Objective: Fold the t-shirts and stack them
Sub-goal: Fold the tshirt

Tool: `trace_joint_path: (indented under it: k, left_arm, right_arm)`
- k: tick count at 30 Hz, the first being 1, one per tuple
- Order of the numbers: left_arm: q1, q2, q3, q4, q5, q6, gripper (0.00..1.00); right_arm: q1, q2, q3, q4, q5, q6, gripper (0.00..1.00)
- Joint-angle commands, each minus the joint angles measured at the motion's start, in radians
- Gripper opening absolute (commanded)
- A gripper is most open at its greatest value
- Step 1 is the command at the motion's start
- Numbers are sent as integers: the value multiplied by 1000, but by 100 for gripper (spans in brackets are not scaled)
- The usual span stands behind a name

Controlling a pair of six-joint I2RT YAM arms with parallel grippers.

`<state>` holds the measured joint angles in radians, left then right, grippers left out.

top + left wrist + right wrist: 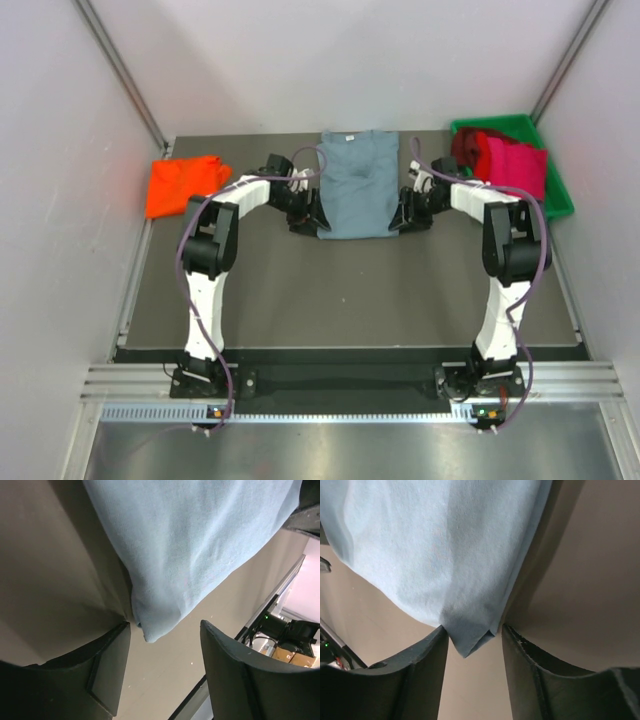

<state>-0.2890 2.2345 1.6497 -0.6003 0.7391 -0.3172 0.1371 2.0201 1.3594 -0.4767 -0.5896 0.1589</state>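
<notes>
From above, the slate blue-grey t-shirt lies flat in the middle of the worktop, nearer its far edge, collar toward the far edge and hem toward the arms. The left gripper sits at the shirt's near left corner and the right gripper at its near right corner, each pointing inward at the cloth. From this height I cannot tell how their jaws stand. An orange-red t-shirt lies folded at the far left edge of the worktop. In the far right corner a green bin holds crimson and magenta t-shirts, heaped loosely. In the left wrist view, the left gripper has its two dark fingers spread apart, with one corner of the slate blue-grey t-shirt hanging down into the gap. The tip of the cloth lies just beside the left-hand finger and well clear of the other, so the jaws are open and grip nothing; bare worktop shows beside it. In the right wrist view, the right gripper is likewise open, its fingers standing either side of the pointed corner of the slate blue-grey t-shirt. That corner reaches into the gap and touches or nearly touches the left-hand finger, with a gap to the other finger. The worktop shows to the right of the cloth.
</notes>
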Motion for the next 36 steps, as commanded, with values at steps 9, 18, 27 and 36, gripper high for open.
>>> trace_joint_path:
  k: [9, 18, 27, 36]
  left_arm:
    - [-19, 77, -18, -13, -89, 10, 40]
    - [-4, 71, -14, -27, -57, 21, 0]
    - [2, -35, -16, -91, -23, 105, 0]
    - [-4, -148, -16, -165, -23, 162, 0]
  right_arm:
    - [22, 8, 44, -29, -7, -42, 40]
    - [21, -23, 20, -45, -21, -58, 25]
    - [22, -136, -9, -95, -42, -96, 3]
    - [24, -293, -81, -138, -52, -136, 0]
